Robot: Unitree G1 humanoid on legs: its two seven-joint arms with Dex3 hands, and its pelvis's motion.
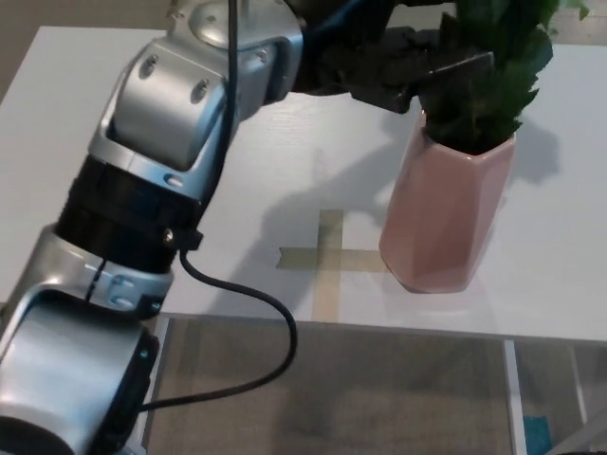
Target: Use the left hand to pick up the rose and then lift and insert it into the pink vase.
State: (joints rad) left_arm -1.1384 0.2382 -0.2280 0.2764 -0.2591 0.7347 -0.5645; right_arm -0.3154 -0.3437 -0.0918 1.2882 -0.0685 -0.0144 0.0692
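The pink vase (444,220) stands upright on the white table (85,142), right of centre. The rose's green leaves (486,81) fill the vase's mouth and rise past the picture's top; its bloom is out of sight. My left arm (161,161) reaches up from the lower left. Its black left hand (394,64) sits just left of the vase's mouth, touching the leaves. Dark leaves hide whether the hand still grips the stem. My right hand does not show.
A cross of tan tape (327,258) lies on the table just left of the vase's foot. The table's front edge (379,327) runs across the picture, with floor below it. A black cable (275,327) hangs from my left arm.
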